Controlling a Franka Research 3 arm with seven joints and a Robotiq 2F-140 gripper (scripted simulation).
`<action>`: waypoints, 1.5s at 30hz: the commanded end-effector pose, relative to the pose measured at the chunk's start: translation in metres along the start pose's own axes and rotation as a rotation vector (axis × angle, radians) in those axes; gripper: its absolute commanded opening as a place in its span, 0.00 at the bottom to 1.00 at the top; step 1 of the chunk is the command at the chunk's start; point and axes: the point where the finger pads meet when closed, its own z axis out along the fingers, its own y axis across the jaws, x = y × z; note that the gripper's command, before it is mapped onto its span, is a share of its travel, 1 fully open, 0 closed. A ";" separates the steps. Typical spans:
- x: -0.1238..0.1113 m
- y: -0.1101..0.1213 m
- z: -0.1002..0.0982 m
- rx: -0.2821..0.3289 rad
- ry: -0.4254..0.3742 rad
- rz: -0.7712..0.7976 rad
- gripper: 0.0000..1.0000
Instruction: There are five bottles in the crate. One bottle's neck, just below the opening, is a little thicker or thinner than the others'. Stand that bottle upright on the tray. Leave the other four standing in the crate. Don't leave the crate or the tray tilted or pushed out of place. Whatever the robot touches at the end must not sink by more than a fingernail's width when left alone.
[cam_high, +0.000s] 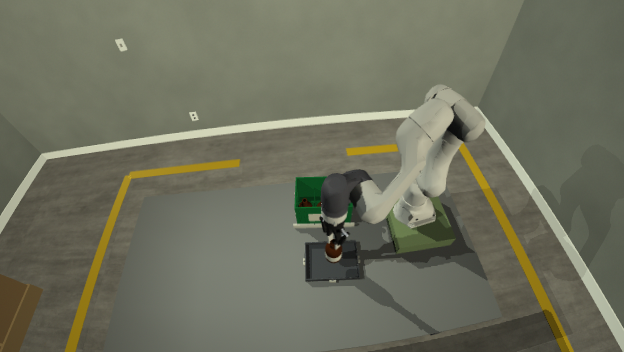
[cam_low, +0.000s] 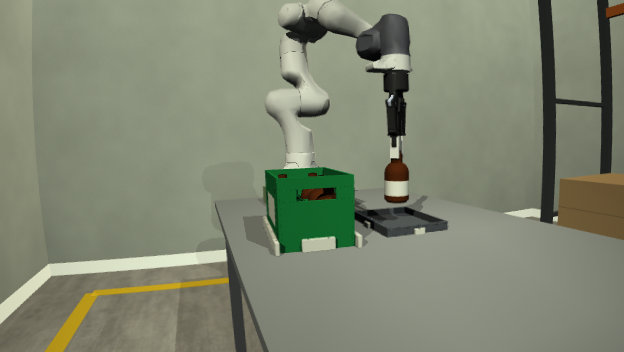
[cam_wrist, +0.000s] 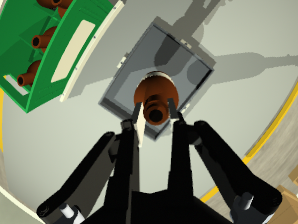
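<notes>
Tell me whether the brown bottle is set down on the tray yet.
Not yet. The brown white-labelled bottle hangs upright from the gripper, above the dark grey tray.

A brown bottle (cam_low: 396, 180) was held upright by its neck in the gripper (cam_low: 396, 146), suspended above the dark tray (cam_low: 400, 221); the green crate (cam_low: 310, 212) was observed just beside the tray.
</notes>
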 end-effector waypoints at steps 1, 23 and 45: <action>-0.007 -0.003 0.007 0.011 -0.018 0.009 0.10; -0.007 -0.004 0.039 0.011 -0.018 0.009 0.10; -0.007 -0.004 0.042 0.011 -0.018 0.009 0.10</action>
